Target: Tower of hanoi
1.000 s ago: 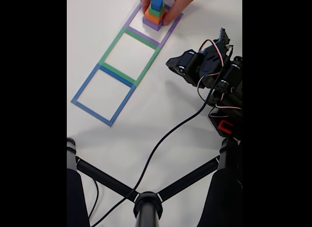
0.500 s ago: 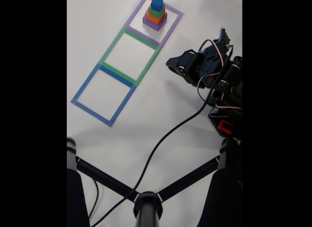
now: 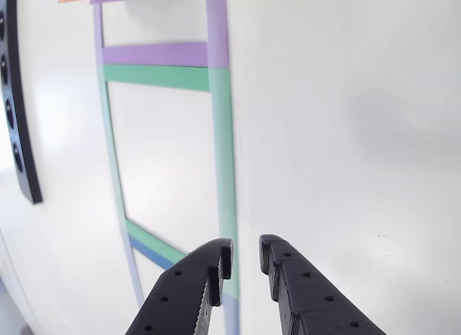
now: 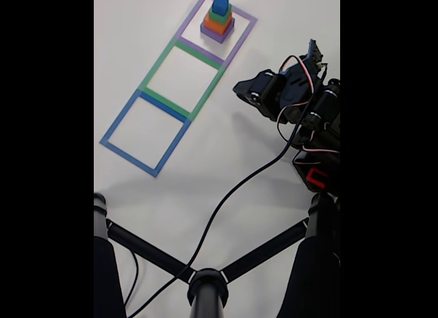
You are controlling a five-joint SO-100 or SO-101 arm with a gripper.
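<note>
A four-block tower (image 4: 218,20) stands upright on the white desk (image 4: 274,31), inside the purple taped square (image 4: 243,32) near the desk's far edge in the fixed view, its long axis vertical and its levels narrowing upward: purple at the base, then orange, green and a small blue cube on top. Three taped squares lie in a diagonal row, purple farthest, the green square (image 4: 159,61) in the middle and the blue square (image 4: 120,117) closest to the near edge; both the green and blue squares hold nothing. The black arm (image 4: 301,102) sits folded at the desk's right side, well apart from the tower, a black cable (image 4: 226,198) trailing from it toward the near edge. In the other view the gripper (image 3: 245,257) hangs over bare desk just beside the green tape, its two black fingers (image 3: 288,270) slightly parted and grasping nothing.
</note>
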